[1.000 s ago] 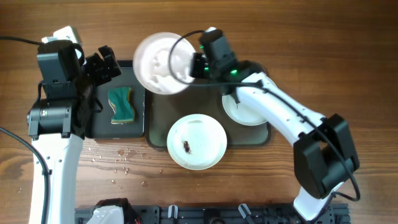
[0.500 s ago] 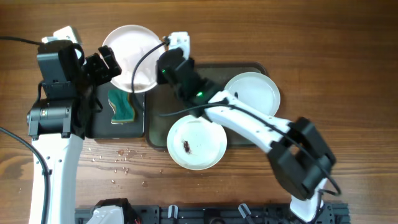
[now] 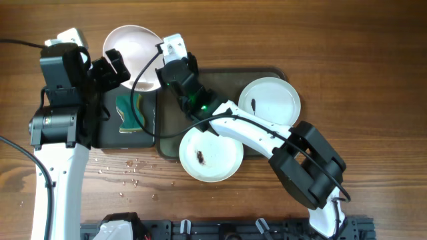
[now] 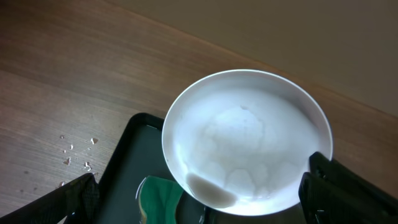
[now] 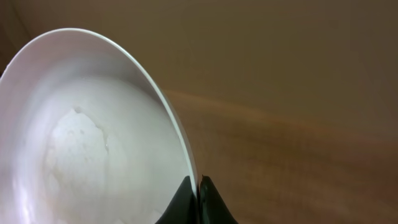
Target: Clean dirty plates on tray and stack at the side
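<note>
At upper left the right fingers (image 5: 186, 205) clench the plate (image 3: 130, 53) by its rim; the left fingers (image 4: 329, 186) are released. Best to hold the plate steady while the left fetches the sponge (image 3: 130, 113).

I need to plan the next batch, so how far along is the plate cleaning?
Done: nothing that shows; no stack stands beside the tray. In hand: the right pincer grips the held plate by its rim near the sponge. It looks wet, and the open left pincer is beside it. Left: the front plate and the right-hand plate, both smeared, then stacking all three.
</note>
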`<state>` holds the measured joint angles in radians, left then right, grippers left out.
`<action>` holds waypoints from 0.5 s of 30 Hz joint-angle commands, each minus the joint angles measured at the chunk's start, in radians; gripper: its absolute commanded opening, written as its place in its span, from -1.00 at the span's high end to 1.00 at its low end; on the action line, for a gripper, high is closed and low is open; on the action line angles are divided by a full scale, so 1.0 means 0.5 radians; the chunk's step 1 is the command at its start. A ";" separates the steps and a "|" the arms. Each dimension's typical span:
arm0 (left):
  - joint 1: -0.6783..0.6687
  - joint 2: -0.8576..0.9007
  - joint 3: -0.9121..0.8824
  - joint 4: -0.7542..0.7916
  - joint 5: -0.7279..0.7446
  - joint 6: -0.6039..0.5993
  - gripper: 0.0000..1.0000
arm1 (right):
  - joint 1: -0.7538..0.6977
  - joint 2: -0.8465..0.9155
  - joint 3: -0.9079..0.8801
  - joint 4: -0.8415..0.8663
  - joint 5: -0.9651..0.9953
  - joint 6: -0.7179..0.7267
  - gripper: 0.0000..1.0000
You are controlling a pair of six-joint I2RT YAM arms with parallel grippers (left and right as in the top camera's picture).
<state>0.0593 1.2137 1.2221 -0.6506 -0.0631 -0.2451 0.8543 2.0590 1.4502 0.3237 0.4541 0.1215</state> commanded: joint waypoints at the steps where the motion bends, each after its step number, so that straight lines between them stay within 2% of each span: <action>1: 0.009 -0.002 -0.002 0.000 -0.019 0.005 -1.00 | 0.008 0.027 0.039 0.127 0.034 -0.395 0.91; 9: 0.009 -0.002 -0.002 0.000 -0.019 0.005 -1.00 | 0.008 0.027 0.039 0.391 -0.196 -0.948 0.91; 15: 0.009 -0.002 -0.002 0.000 -0.019 0.005 -1.00 | 0.008 0.027 0.039 0.502 -0.195 -1.189 0.91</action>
<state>0.0593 1.2137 1.2221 -0.6506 -0.0628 -0.2451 0.8543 2.0590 1.4502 0.5453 0.3824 -0.3470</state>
